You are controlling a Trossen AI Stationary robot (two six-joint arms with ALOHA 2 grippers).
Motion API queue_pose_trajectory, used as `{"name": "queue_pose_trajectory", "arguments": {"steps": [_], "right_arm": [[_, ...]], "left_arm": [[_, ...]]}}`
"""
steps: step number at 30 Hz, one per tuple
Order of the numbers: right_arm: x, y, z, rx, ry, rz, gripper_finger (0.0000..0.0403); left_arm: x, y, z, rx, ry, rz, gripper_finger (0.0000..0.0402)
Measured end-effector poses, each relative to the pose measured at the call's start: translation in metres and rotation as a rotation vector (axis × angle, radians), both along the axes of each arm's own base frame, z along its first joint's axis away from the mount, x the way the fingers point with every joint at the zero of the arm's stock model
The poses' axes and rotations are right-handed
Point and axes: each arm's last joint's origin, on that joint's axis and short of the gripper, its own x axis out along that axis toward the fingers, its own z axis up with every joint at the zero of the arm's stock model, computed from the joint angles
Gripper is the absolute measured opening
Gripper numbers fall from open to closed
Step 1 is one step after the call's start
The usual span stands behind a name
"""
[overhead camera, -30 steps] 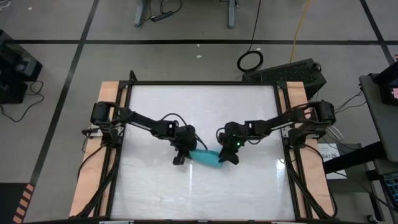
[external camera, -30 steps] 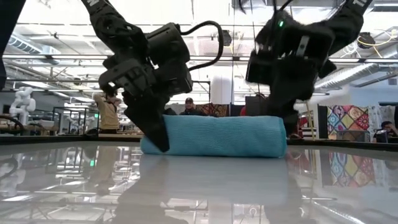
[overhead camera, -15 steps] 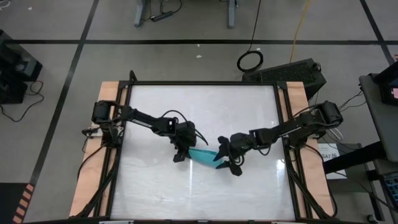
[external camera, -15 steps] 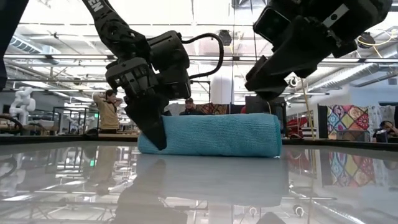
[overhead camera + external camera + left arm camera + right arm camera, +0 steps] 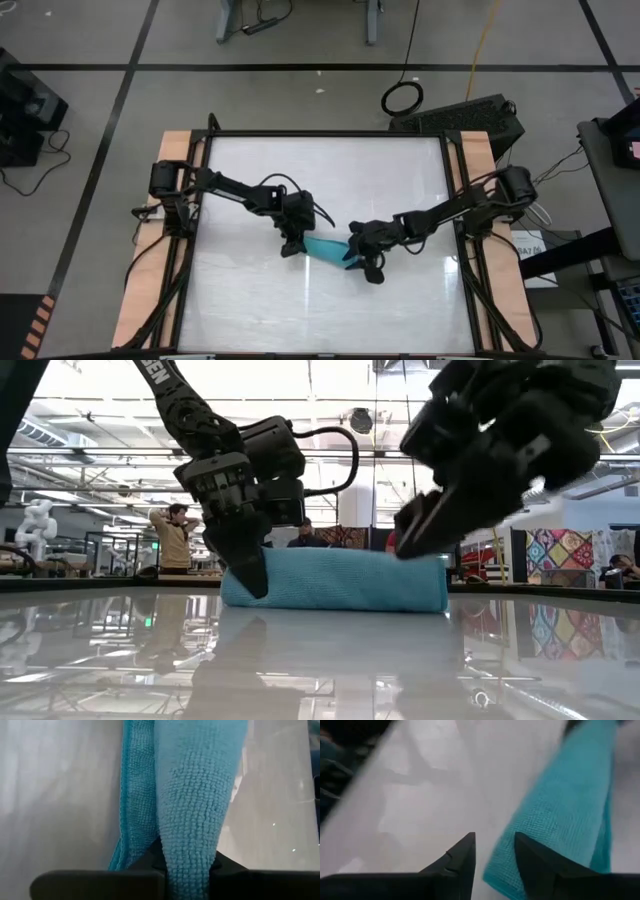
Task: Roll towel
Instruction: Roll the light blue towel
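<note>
The left gripper is clamping the rolled towel at one end. The right gripper is hovering at the other end, jaws narrowly apart and empty. Bare counter is lying all around.

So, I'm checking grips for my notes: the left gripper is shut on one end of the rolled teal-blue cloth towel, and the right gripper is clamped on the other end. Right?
Not quite. The left gripper is shut on the rolled teal-blue cloth towel, but the right gripper holds nothing: the right wrist view shows its fingers apart, with the towel's end beside them.
</note>
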Motion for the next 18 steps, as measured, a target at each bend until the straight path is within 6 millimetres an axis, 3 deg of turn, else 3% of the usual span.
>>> {"name": "queue_pose_trajectory", "arguments": {"steps": [6,11,18], "right_arm": [[-0.001,-0.008,-0.014,-0.082,0.087,-0.161,0.0105],[-0.001,-0.020,-0.015,-0.019,0.138,-0.246,0.0088],[-0.004,-0.030,-0.019,0.036,0.226,-0.286,0.0084]], "left_arm": [[-0.001,0.000,0.000,-0.023,0.028,0.021,0.0038],[-0.003,0.000,-0.001,-0.028,0.052,0.019,0.0046],[0.000,0.000,0.003,-0.025,0.051,0.017,0.0135]]}}
